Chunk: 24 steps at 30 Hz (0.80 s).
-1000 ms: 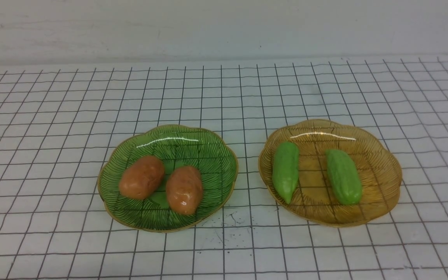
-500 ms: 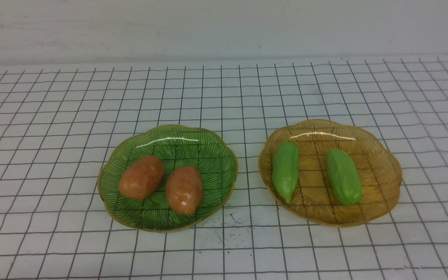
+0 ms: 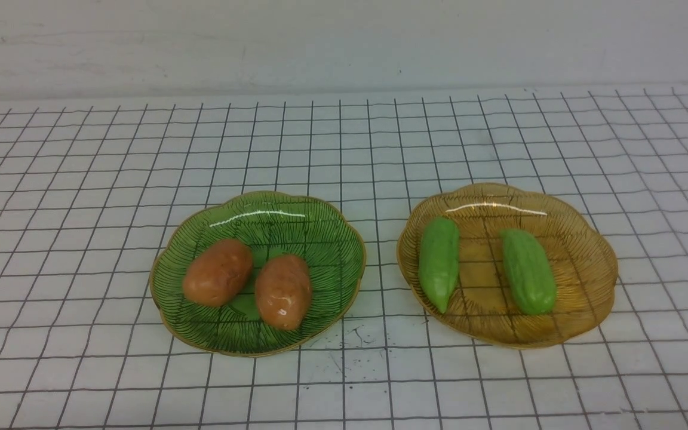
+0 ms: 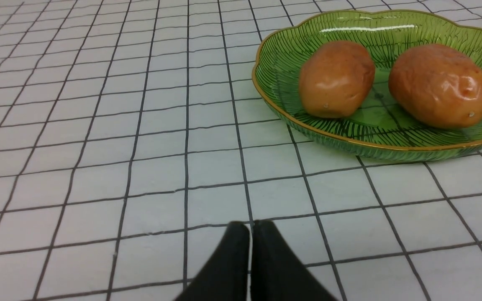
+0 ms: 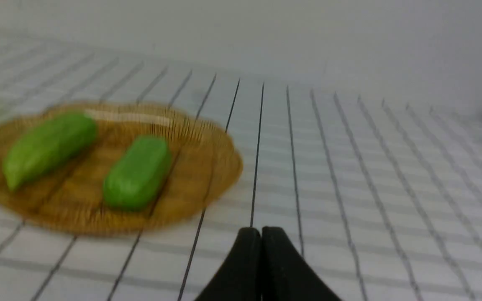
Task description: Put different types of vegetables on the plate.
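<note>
Your two toy potatoes lie on the green scalloped plate [image 3: 332, 239], and your two toy cucumbers lie on the amber scalloped plate [image 3: 583, 269], to its right. The left potato [image 3: 218, 272] has its long axis slanting, its far end leaning right. The right potato [image 3: 283, 292] runs mostly near to far, its narrower end toward you. The left cucumber [image 3: 439, 263] also runs near to far, its pointed tip facing you. The right cucumber [image 3: 528, 272] tilts, its far end to the left and its blunt near end to the right.

The left cucumber sits close to the amber plate's left edge, with bare plate between it and its neighbour. You have room on the right side of each plate, and a narrow strip of gridded worktop [image 3: 374, 370] separates the two rims. Wide worktop extends beyond both plates and out to either side.

The front view shows you neither gripper; the wrist views do. Your left gripper [image 4: 251, 228] is closed, holding nothing, apart from the green plate. Your right gripper [image 5: 261, 233] is closed and holding nothing too, apart from the amber plate. The left wrist view also reveals the green plate's raised outer wall, while the right wrist view is blurred.
</note>
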Tool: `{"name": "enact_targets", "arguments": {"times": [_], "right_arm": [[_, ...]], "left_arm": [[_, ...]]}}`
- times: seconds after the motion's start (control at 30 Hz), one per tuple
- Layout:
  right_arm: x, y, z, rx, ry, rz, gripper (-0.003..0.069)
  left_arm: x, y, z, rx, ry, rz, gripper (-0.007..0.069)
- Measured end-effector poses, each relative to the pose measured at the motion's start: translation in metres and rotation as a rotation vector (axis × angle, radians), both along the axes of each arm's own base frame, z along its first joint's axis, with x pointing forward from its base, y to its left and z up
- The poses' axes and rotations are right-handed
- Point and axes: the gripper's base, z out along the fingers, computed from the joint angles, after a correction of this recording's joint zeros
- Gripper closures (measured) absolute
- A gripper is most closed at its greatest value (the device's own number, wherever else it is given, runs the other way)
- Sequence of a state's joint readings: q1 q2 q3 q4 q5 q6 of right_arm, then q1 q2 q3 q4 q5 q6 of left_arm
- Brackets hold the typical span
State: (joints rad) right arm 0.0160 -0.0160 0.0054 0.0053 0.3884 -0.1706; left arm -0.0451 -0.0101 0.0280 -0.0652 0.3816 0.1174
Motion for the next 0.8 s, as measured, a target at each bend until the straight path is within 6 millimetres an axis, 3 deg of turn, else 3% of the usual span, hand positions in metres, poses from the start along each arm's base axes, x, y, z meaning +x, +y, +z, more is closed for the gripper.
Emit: {"name": "enact_targets", "arguments": {"times": [0.8], "right_arm": [[0.0003,0.0002,-0.0052,0.061,0.021,-0.011,0.0673]], "left_arm": [[0.0,0.0,0.0,0.0,0.0,0.0,0.0632]]}}
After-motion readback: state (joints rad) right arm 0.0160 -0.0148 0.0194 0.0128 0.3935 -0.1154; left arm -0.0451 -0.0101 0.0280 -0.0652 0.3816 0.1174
